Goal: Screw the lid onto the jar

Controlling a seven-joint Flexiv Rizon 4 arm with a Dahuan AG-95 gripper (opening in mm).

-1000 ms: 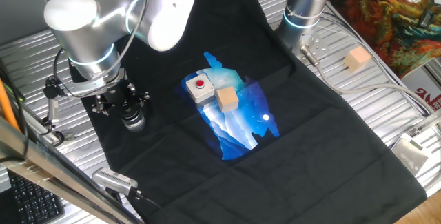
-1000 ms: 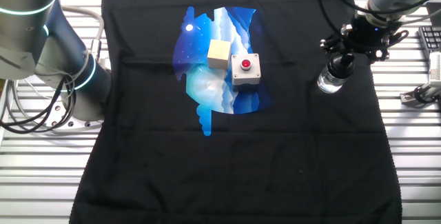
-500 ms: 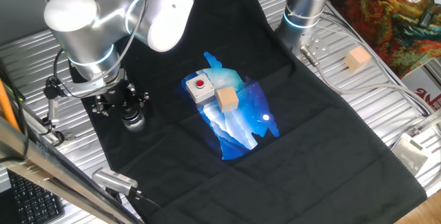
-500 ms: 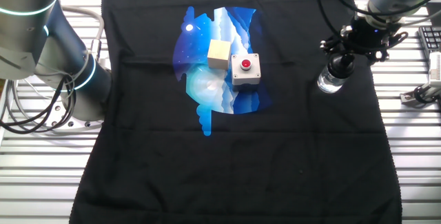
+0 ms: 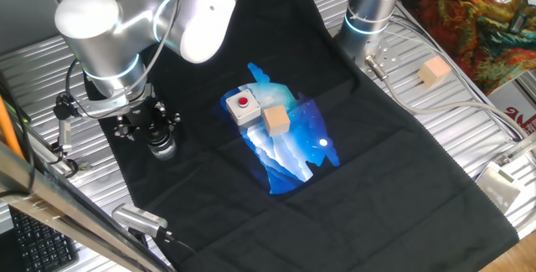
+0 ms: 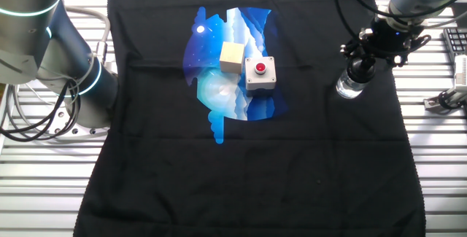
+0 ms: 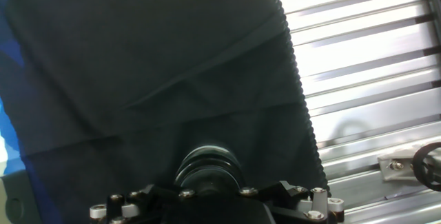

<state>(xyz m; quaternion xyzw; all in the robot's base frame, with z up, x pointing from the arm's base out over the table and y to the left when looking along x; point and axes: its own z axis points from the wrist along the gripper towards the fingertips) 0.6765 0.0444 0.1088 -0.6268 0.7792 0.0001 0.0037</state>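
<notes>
The jar (image 5: pixel 165 148) (image 6: pixel 349 87) is a small clear glass cylinder standing upright on the black cloth near its edge. My gripper (image 5: pixel 157 133) (image 6: pixel 361 68) sits straight on top of it, fingers open over the black lid at the jar's mouth. The lid is visible below the fingers in both fixed views. In the hand view the gripper (image 7: pixel 210 186) looks down on the lid (image 7: pixel 208 160), a dark round shape with ringed edges directly under the hand.
A grey box with a red button (image 5: pixel 243 105) (image 6: pixel 260 73) and a tan wooden cube (image 5: pixel 275 120) (image 6: pixel 232 56) sit on the blue print mid-cloth. Another wooden cube (image 5: pixel 434 71) lies on the slatted metal table. A second arm's base (image 6: pixel 73 76) stands off the cloth.
</notes>
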